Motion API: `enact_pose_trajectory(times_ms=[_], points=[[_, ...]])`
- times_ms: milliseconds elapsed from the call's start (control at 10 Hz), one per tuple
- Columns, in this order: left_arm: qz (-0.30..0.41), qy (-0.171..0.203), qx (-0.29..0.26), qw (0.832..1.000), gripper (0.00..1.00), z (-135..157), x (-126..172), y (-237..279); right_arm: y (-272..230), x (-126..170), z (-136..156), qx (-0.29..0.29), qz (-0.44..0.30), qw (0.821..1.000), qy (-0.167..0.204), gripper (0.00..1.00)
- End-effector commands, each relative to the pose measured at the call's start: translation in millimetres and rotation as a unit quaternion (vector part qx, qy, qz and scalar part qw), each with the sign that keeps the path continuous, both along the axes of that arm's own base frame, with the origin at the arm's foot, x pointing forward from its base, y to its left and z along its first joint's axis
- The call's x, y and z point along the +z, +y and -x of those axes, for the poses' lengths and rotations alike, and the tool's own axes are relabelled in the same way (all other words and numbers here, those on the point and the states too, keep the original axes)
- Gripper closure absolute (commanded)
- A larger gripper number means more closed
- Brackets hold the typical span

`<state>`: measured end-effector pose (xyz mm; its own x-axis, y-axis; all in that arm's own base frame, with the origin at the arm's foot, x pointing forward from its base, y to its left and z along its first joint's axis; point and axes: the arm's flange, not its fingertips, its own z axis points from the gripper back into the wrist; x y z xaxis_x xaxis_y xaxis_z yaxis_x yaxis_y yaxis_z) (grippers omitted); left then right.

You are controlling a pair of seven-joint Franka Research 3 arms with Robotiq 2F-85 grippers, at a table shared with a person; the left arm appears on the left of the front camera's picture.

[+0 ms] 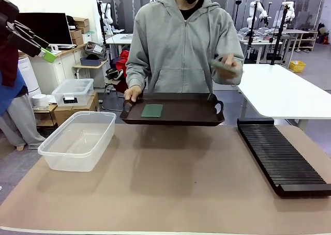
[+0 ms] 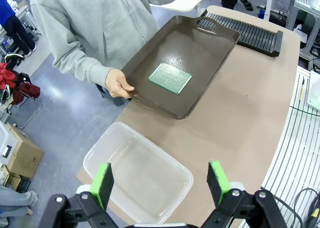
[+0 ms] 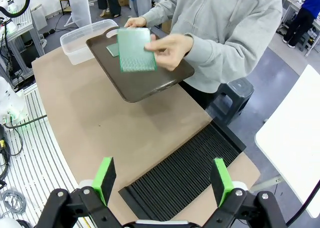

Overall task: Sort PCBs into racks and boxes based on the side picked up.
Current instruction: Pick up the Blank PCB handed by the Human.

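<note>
A person across the table holds a dark brown tray [image 1: 196, 113] [image 2: 210, 42] [image 3: 145, 85] by one handle. One green PCB [image 1: 152, 110] [image 2: 170, 78] [image 3: 112, 49] lies flat on it. The person's other hand [image 3: 170, 50] holds a second PCB [image 1: 225, 66] [image 3: 135, 50] above the tray. The clear box [image 1: 77, 139] [image 2: 140, 173] [image 3: 82, 37] sits at the table's left, the long black rack [image 1: 282, 155] [image 2: 245, 30] [image 3: 190, 173] at its right. My left gripper [image 2: 160, 183] [image 1: 44, 48] hangs open high over the box. Above the rack, my right gripper [image 3: 163, 180] is open too, holding nothing.
A brown mat [image 1: 170, 183] covers the table between box and rack. A white table [image 1: 284, 88] stands behind the rack. A smaller lidded bin [image 1: 73, 92] sits on cartons beyond the box. A dark stool [image 3: 235, 95] stands beside the person.
</note>
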<state>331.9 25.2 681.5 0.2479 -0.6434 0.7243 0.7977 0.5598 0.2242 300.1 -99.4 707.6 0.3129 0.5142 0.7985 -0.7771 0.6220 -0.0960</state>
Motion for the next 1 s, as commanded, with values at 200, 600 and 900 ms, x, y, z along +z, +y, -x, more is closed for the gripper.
enact_pose_trajectory(times_ms=[200, 600, 900], points=[[0.002, 0.000, 0.002, 1.000, 0.00, -0.3, -0.2, 1.7, 1.4, 0.0, -0.7, 0.007, -0.003, 1.000, -0.002, 0.00], [0.002, 0.000, 0.002, 1.000, 0.00, -0.3, -0.2, 1.7, 1.4, 0.0, -0.7, 0.007, -0.003, 1.000, -0.002, 0.00], [0.002, 0.000, 0.002, 1.000, 0.00, -0.3, -0.2, 1.7, 1.4, 0.0, -0.7, 0.007, -0.003, 1.000, -0.002, 0.00]])
